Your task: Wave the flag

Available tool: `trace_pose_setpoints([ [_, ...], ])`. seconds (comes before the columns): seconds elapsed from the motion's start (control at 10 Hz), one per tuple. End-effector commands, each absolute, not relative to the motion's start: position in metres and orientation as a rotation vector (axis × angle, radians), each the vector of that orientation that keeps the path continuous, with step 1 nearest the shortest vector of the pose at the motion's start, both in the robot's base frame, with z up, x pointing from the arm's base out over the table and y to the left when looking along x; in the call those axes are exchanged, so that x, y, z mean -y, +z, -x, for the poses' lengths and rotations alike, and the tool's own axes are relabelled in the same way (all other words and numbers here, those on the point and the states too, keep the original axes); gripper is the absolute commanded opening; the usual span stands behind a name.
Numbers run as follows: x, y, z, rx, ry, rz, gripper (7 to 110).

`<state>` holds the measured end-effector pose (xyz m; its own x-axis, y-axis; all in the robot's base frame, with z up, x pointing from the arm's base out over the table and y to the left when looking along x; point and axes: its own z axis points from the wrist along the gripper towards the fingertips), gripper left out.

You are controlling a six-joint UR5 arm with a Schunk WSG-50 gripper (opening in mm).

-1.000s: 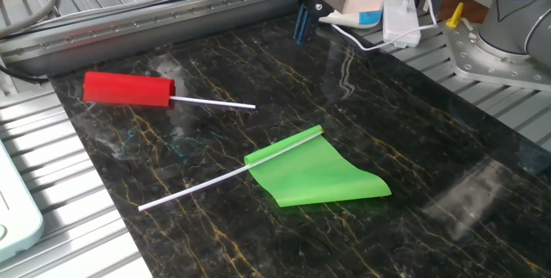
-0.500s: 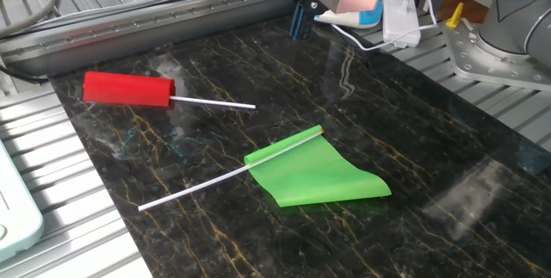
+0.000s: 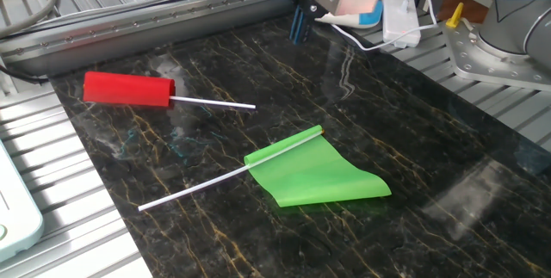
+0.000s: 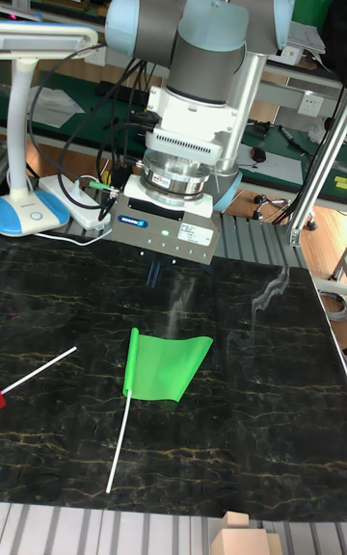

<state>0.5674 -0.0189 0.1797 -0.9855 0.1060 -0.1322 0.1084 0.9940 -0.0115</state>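
1. Watching the fixed view: flag (image 3: 320, 175) lies flat on the dark surface (image 3: 448, 175), well apart from the end effector (image 3: 298, 27) at the far edge; its fingers are nearly closed, it holds nothing. Red rolled flag (image 3: 129, 89) risks a mistaken pick.
2. Tall fixed view: thin stick (image 4: 121, 439) could slip. Blue label unreadable.

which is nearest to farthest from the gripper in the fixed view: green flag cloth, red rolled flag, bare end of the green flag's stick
From the gripper at the table's far edge:
1. Green flag cloth, mid-table, towards the camera from the gripper.
2. Red rolled flag, off to the left side.
3. Bare end of the green flag's stick, nearest the camera, front left.
The first two are fairly close to call.
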Motion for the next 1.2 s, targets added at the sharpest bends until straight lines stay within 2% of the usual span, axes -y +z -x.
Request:
trace_pose_setpoints([
  [0.0,0.013,0.180,-0.566,-3.009,0.017,-0.169,7],
  [1.1,0.011,0.179,-0.555,-3.054,0.023,-0.174,7],
])
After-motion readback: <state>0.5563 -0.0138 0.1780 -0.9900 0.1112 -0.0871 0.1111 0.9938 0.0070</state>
